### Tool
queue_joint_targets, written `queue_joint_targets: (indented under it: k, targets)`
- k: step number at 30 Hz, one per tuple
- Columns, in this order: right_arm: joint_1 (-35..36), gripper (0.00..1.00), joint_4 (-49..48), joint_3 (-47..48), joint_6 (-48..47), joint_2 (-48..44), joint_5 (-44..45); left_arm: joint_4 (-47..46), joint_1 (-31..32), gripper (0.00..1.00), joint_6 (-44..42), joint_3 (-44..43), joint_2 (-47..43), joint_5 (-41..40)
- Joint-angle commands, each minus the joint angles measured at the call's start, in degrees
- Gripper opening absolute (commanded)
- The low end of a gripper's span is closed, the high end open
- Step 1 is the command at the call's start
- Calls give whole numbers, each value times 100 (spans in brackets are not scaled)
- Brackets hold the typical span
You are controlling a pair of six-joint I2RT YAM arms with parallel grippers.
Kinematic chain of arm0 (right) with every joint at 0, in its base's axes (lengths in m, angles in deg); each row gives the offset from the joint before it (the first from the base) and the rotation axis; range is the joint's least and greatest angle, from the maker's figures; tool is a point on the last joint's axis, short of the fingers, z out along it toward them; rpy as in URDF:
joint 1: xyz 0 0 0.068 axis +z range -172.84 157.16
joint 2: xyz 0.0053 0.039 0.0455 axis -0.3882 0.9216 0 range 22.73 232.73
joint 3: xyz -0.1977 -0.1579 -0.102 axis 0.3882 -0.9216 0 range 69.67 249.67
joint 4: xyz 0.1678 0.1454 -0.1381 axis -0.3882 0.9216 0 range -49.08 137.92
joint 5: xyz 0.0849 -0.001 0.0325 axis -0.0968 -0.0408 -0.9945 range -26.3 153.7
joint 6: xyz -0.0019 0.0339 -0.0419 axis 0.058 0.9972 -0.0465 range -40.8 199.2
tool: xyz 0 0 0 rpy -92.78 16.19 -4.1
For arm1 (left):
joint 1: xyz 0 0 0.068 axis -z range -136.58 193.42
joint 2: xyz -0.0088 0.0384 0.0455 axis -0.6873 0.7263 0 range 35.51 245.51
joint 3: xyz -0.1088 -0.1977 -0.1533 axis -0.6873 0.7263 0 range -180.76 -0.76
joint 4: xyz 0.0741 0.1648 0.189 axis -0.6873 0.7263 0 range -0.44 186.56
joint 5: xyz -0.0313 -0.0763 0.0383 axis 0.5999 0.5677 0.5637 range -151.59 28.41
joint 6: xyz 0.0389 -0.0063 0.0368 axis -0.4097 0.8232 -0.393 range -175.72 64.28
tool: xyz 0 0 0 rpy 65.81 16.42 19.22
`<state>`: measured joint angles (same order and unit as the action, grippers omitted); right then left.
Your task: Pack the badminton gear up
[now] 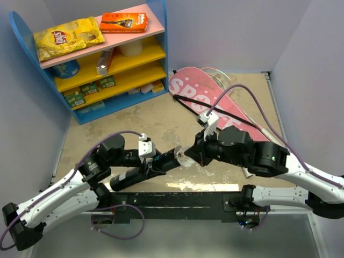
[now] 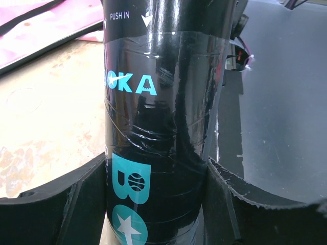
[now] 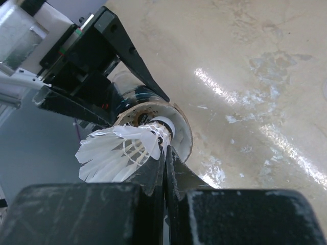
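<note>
Near the middle of the desk's near edge, the left tool (image 1: 144, 170) is clamping the long black tube (image 1: 161, 163) around its body, a finger pressing on either side, and is holding it at a tilt with its open mouth raised and pointing toward the right edge. The right tool (image 1: 192, 156) is meeting that mouth, its fingers (image 3: 176, 178) nearly together and pinching the feather skirt of a white shuttlecock (image 3: 120, 152). The shuttlecock's cork end is sitting just inside the tube's rim while the feathers are fanning out outside it. The pink "SPORT" cover (image 1: 228, 110) is lying flat toward the far right corner, well apart from both tools. A blue shelf (image 1: 161, 32) is standing in the far left corner, carrying a yellow chip bag (image 1: 67, 37) and an orange box (image 1: 123, 22) on top.
</note>
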<state>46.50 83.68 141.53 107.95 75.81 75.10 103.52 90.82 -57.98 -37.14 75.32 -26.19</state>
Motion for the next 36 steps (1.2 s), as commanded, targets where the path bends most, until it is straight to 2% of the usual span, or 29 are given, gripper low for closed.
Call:
queue_joint_targets:
  k: [1,16,21,23,24,25,28,30,36]
  targets:
    - [-8,0,-531,-119,-107,185,-550,-455,42,0,-99,43,-97,398]
    - [-8,0,-1524,-830,139,1081,-841,-517,33,0,-99,61,-316,503]
    - [0,0,-1552,-805,192,1556,-718,-517,42,0,-90,61,-360,468]
    - [0,10,-1534,-761,183,1679,-709,-525,42,0,-90,61,-378,433]
    - [0,18,-1525,-743,192,1671,-683,-517,42,0,-90,52,-378,424]
    - [0,31,-1447,-682,192,1662,-674,-517,42,0,-81,61,-386,398]
    - [0,52,-1228,-559,192,1469,-508,-499,41,0,-73,61,-387,345]
    - [-8,60,-1087,-471,183,1250,-297,-490,42,0,-73,52,-378,293]
    - [0,74,-445,-102,183,731,369,-420,42,0,-55,26,-290,135]
